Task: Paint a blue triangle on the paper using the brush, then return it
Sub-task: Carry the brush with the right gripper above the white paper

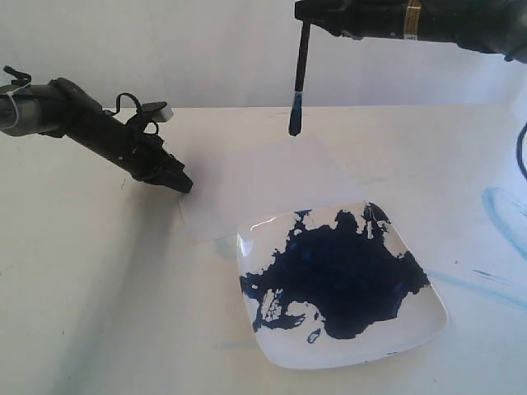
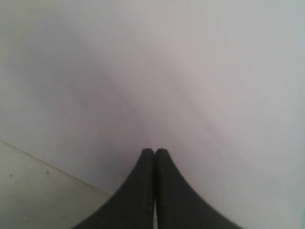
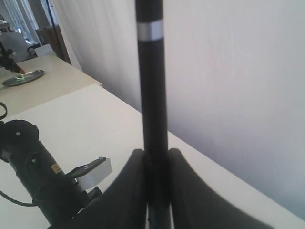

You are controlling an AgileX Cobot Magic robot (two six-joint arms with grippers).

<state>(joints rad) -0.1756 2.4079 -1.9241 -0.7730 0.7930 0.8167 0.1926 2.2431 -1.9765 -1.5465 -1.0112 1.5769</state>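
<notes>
Two claws are working: my right claw [image 1: 308, 18] is clamping the brush [image 1: 298, 78] upright at upper centre, its wet blue tip hanging over the paper [image 1: 263, 177]. My left claw [image 1: 177, 179], jaws together, seems to be pressing the paper's left edge. I'm judging this stroke needs a slow, straight descent until only the bristles are touching, with light pressure. No triangle is showing yet. The paper's edges are fading into the table, and my wrist view is cutting off the bristles.
</notes>
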